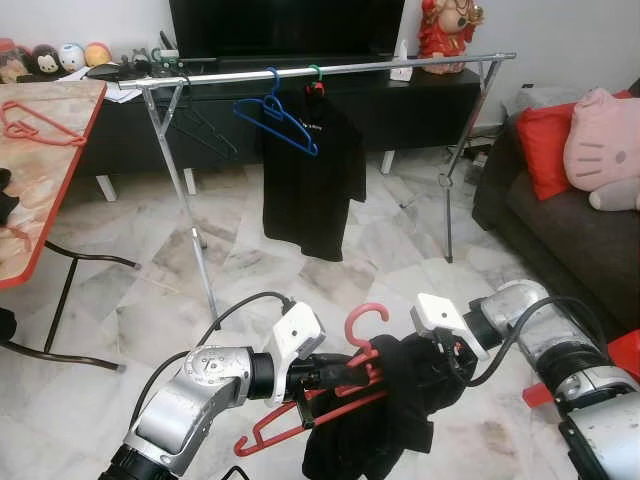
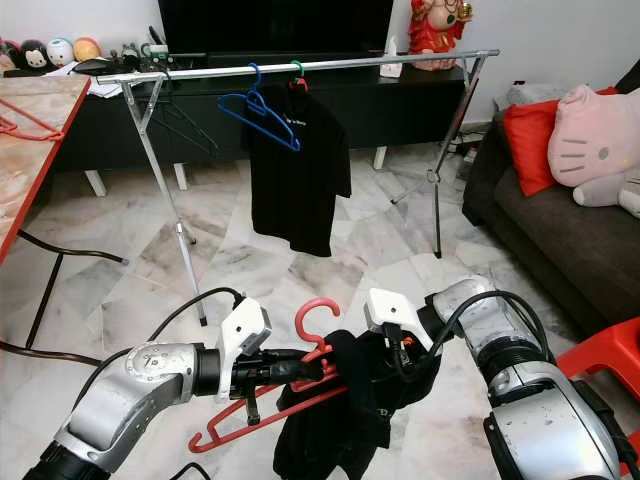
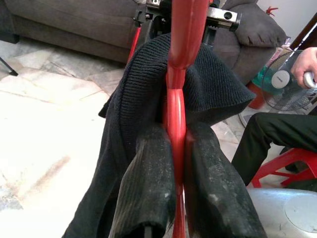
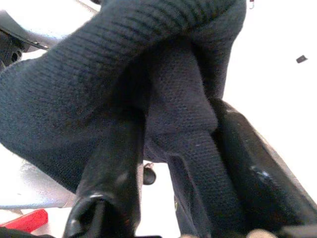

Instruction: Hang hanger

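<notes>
Marble floor (image 1: 400,260); left claw (image 3: 171,163) pinching red hanger (image 1: 365,330); right claw (image 4: 173,208) clamped on black garment (image 1: 400,420).

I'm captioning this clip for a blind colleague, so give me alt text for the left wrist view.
The left hand is shut on a red hanger, its two black fingers pinching the bar, with a black knit garment draped over the hanger. Behind are a grey sofa, marble floor and a seated person's leg beside a fan.

Red hanger (image 1: 330,395), black knit garment (image 1: 395,420), blue hanger (image 1: 285,118), silver rail (image 1: 330,70), pale marbled floor (image 1: 300,280).
</notes>
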